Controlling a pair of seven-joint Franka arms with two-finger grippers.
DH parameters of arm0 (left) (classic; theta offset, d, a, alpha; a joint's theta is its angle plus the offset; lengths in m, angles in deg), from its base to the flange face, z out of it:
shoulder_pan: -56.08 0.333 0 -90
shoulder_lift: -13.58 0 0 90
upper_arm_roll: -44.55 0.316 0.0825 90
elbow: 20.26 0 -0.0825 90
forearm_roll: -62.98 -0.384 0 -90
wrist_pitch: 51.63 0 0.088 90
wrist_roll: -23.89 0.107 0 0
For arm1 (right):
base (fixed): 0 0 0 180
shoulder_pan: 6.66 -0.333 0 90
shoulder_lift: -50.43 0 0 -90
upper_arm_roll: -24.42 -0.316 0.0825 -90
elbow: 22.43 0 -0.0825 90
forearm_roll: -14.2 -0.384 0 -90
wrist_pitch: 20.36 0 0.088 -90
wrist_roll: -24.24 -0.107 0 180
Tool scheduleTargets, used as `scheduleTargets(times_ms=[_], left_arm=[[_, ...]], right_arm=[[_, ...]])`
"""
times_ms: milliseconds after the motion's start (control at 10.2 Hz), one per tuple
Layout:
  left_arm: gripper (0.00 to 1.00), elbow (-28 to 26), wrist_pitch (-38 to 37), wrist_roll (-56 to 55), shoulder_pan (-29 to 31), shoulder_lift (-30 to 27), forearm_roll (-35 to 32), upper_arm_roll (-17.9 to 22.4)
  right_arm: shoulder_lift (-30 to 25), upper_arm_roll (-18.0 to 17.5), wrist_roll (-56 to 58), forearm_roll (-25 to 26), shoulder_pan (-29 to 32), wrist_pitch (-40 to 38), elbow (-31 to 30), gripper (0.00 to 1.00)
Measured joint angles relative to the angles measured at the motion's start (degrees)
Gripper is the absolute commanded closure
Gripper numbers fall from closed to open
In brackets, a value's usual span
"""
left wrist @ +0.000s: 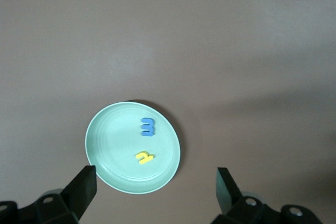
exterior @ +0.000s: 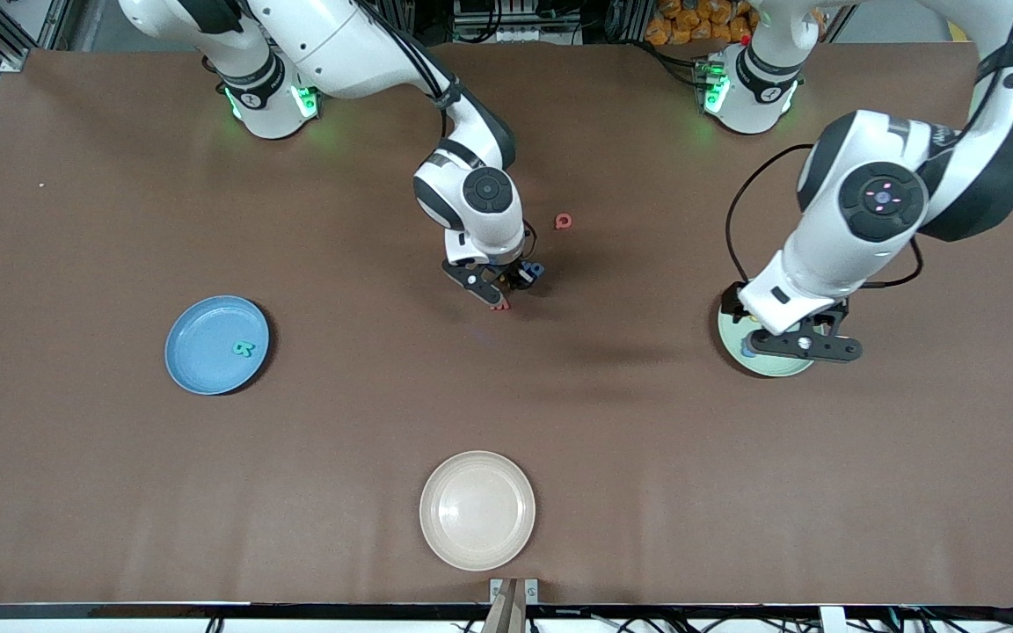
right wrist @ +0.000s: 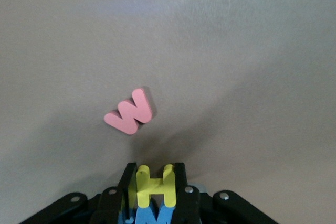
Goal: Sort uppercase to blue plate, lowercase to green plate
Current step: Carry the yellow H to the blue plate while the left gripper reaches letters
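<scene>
Letters are split across the brown worktop (exterior: 76, 492). Right hand (right wrist: 152, 182) is low at the middle of the worktop, its fingers pressed together on a yellow H (right wrist: 152, 186) standing upright between them; a blue M (right wrist: 155, 216) sits just under the H, tight against the fingers, though whether it is gripped too I cannot tell. Red w (right wrist: 130, 112) lies flat on the worktop just beside that hand, apart from the fingertips. Red Q (exterior: 564, 221) lies farther from the front camera than the right hand, toward the left arm's end. Blue plate (exterior: 199, 360) sits toward the right arm's end with the teal-green R (exterior: 244, 349) on it. Left hand (left wrist: 156, 187) hangs over the green plate (left wrist: 113, 150) at the left arm's end, fingers spread wide and holding nothing; the arm is moving. On the green plate rest the blue m (left wrist: 148, 127) and the yellow h (left wrist: 144, 157), apart from one another. Cream plate (exterior: 477, 510) lies nearest the front camera, about midway along the worktop.
</scene>
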Motion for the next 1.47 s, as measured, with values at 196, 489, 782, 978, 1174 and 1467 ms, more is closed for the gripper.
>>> scheduleTargets(times_ms=[196, 489, 782, 978, 1174, 1467], left_arm=[[0.0, -0.2, -0.2, 0.4, -4.1, 0.3, 1.7, 0.9], [0.0, -0.3, -0.1, 0.4, -10.2, 1.7, 2.2, 1.7], [0.0, -0.4, 2.2, -1.6, -15.6, 4.1, 5.5, 2.1], [0.0, -0.4, 4.7, -7.8, -18.4, 6.1, 6.1, 2.1], [0.0, -0.4, 7.1, -14.4, -21.2, 7.6, 6.1, 2.2], [0.0, 0.1, 8.3, -19.0, -22.0, 7.9, 6.1, 2.1]], right_arm=[[-4.0, 0.1, 4.1, 0.0, 2.1, -6.2, 1.0, 1.0], [-10.4, 0.2, 13.6, -1.0, 8.6, -14.5, 1.1, 1.0], [-16.8, 0.4, 30.7, -2.2, 18.8, -25.9, 1.2, 1.0], [-20.1, 0.8, 42.8, -2.4, 26.3, -30.4, 0.4, 1.0], [-20.8, 2.7, 52.8, -2.3, 31.4, -30.7, -1.5, 1.0], [-20.8, 6.7, 67.5, -1.8, 36.8, -30.3, -4.4, 1.0]])
